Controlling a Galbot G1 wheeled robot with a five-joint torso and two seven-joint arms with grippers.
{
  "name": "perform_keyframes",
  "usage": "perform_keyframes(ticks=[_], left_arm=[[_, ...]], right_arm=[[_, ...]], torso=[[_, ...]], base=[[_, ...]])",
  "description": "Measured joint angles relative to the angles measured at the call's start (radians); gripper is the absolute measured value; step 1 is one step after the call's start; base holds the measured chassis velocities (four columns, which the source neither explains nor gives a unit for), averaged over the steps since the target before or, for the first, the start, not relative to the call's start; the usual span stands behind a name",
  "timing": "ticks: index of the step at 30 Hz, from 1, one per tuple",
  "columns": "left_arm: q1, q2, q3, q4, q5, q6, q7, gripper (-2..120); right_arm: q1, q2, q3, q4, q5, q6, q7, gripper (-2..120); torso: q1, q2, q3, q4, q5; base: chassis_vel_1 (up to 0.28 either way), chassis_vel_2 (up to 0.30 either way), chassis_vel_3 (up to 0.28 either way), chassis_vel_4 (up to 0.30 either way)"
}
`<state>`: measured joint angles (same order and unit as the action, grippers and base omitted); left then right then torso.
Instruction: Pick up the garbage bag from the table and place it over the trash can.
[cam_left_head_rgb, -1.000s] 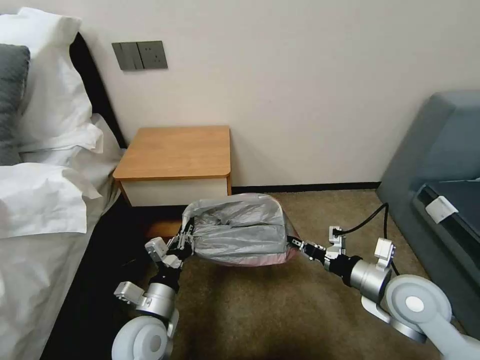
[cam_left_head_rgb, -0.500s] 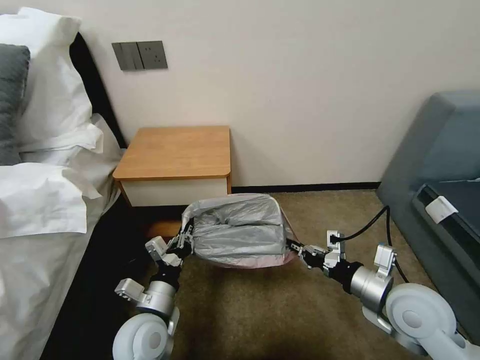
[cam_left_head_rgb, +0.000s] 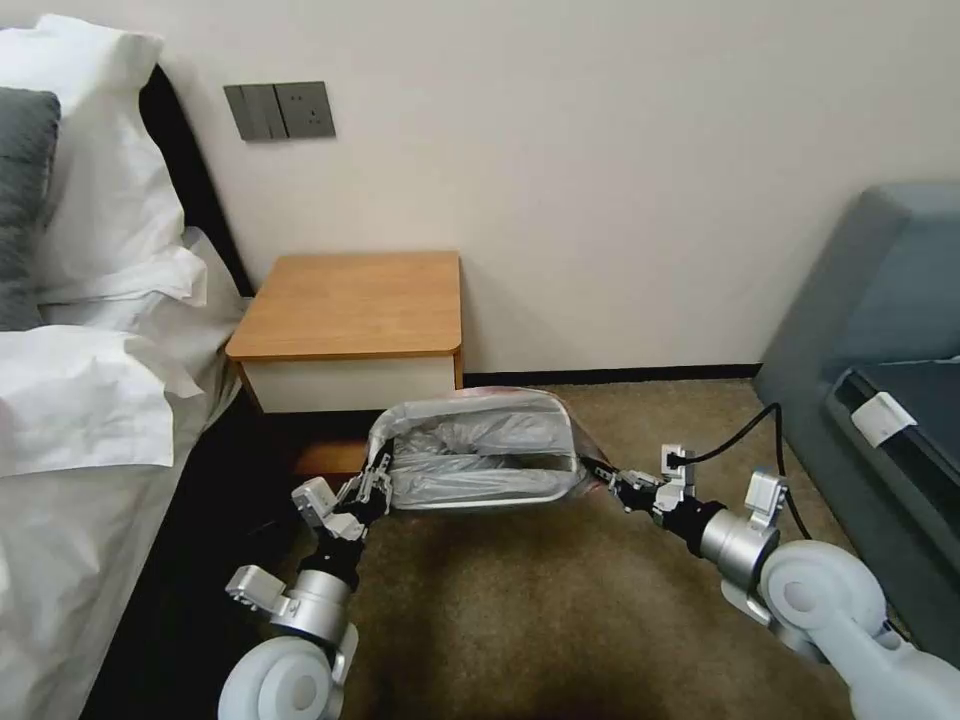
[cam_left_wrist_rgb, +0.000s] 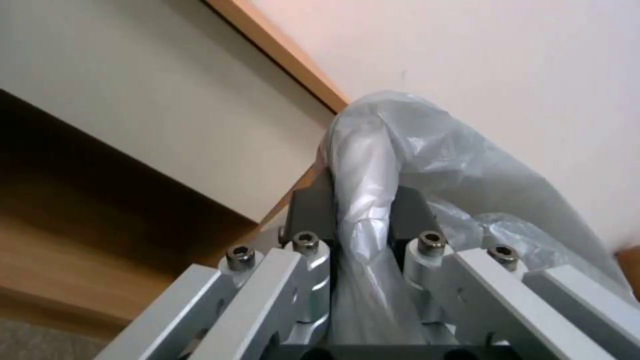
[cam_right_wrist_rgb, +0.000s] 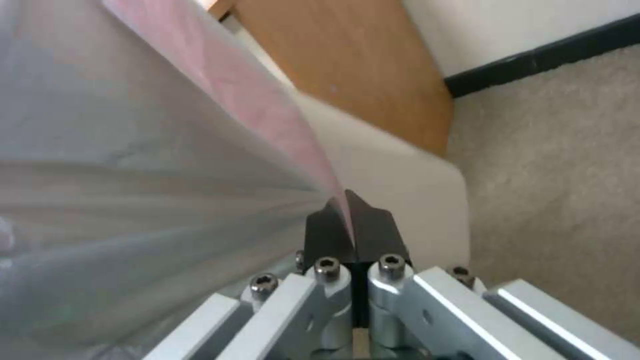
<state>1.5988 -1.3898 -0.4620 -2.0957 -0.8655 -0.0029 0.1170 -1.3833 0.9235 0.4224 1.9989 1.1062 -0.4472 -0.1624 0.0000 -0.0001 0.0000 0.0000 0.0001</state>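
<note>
Crinkled grey plastic: the garbage bag (cam_left_head_rgb: 480, 450) is stretched open between both grippers, low over the carpet (cam_left_head_rgb: 560, 620), just in front of the table (cam_left_head_rgb: 355, 305) and below its top. Left gripper (cam_left_head_rgb: 378, 482) is clamped on the bag's edge at the end nearer the bed (cam_left_head_rgb: 80, 420); the left wrist view shows plastic bunched between the closed fingers (cam_left_wrist_rgb: 313, 200). Right gripper (cam_left_head_rgb: 612, 482) pinches the opposite edge, its dark pads (cam_right_wrist_rgb: 327, 232) pressed together on the pinkish rim. Long axis of the bag's mouth runs gripper to gripper, parallel to the table's white drawer front (cam_left_head_rgb: 350, 385); each arm has its own end, neither nearer.

Trash can (cam_right_wrist_rgb: 400, 185): a cream wall shows under the bag in the right wrist view, so the mouth seems still above it. Judgement: seating depends on both ends staying level.

Room: plain wall (cam_left_head_rgb: 600, 180) behind the table, grey sofa (cam_left_head_rgb: 880, 330) on the far side from the bed.
</note>
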Motion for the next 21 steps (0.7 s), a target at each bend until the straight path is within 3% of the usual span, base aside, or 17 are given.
perform_keyframes(ticks=[17,19,21], left_arm=[[0.014,-0.002,0.004,0.007,-0.012,0.008,0.003,9],[0.014,-0.002,0.004,0.007,-0.012,0.008,0.003,9],[0.012,-0.003,0.003,0.008,-0.017,0.008,0.002,9]], right_arm=[[0.02,0.025,0.0,0.009,-0.07,0.048,0.003,0],[0.015,0.021,0.002,0.009,-0.08,0.048,0.002,2],[-0.008,0.006,0.009,0.01,-0.116,0.048,-0.02,14]], torso=[[0.0,0.0,0.0,0.0,0.0],[0.0,0.0,0.0,0.0001,0.0],[0.0,0.0,0.0,-0.0001,0.0]], base=[[0.0,0.0,0.0,0.0],[0.0,0.0,0.0,0.0],[0.0,0.0,0.0,0.0]])
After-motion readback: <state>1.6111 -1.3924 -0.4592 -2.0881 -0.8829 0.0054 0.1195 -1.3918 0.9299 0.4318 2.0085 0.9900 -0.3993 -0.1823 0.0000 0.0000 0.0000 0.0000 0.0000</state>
